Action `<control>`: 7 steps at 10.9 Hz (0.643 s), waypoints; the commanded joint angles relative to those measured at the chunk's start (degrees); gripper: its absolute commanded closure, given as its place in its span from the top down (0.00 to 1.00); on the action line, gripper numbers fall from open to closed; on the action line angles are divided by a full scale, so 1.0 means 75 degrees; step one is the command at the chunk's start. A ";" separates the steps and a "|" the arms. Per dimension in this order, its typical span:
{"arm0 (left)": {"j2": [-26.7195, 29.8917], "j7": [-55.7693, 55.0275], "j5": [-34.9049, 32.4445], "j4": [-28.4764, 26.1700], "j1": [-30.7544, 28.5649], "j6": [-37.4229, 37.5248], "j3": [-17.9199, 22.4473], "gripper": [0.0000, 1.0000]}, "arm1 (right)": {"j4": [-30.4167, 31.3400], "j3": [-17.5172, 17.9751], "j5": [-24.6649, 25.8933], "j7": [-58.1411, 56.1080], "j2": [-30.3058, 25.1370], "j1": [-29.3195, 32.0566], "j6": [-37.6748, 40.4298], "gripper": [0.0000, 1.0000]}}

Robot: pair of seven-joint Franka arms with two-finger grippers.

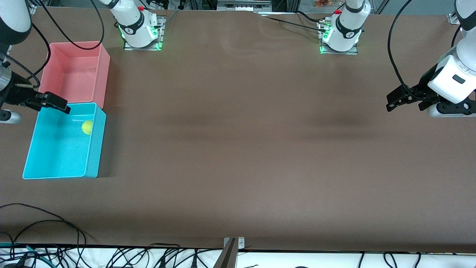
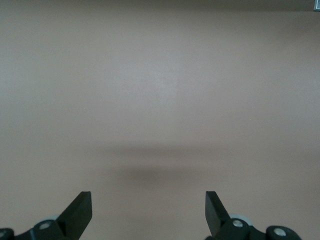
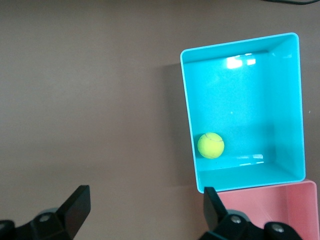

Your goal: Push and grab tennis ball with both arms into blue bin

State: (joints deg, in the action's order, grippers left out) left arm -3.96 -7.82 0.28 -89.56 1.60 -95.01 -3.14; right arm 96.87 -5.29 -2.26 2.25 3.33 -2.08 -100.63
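The tennis ball (image 1: pixel 87 127) lies inside the blue bin (image 1: pixel 55 160), close to the wall that faces the table's middle and toward the pink bin's end. The right wrist view also shows the ball (image 3: pixel 210 145) in the blue bin (image 3: pixel 240 44). My right gripper (image 1: pixel 61 106) hangs open and empty over the bin's corner next to the pink bin; in its wrist view the gripper (image 3: pixel 145 202) has bare table between its fingers. My left gripper (image 1: pixel 403 104) is open and empty over bare table at the left arm's end, as its wrist view (image 2: pixel 148 205) shows.
A pink bin (image 1: pixel 70 83) stands against the blue bin, farther from the front camera; it also shows in the right wrist view (image 3: pixel 272 210). Loose cables (image 1: pixel 55 238) and a metal bracket (image 1: pixel 234 242) lie along the table's near edge. The arm bases (image 1: pixel 140 35) stand at the back.
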 commanded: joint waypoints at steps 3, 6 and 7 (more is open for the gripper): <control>-0.0034 0.0034 0.0104 0.0118 -0.0049 0.0082 -0.0015 1.00 | 0.1217 0.0214 0.0184 0.0052 -0.1358 0.0395 -0.0015 1.00; -0.0034 0.0034 0.0092 0.0118 -0.0049 0.0082 -0.0015 1.00 | 0.1134 0.0214 0.0629 0.0087 -0.1346 0.0383 0.0222 1.00; -0.0034 0.0046 0.0092 0.0118 -0.0049 0.0082 -0.0027 1.00 | 0.1146 0.0214 0.0630 0.0075 -0.1369 0.0383 0.0233 1.00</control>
State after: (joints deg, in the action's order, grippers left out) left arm -4.01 -7.82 0.28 -89.56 1.59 -95.01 -3.14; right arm 104.33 -4.85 1.17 2.24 -5.67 -0.30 -99.35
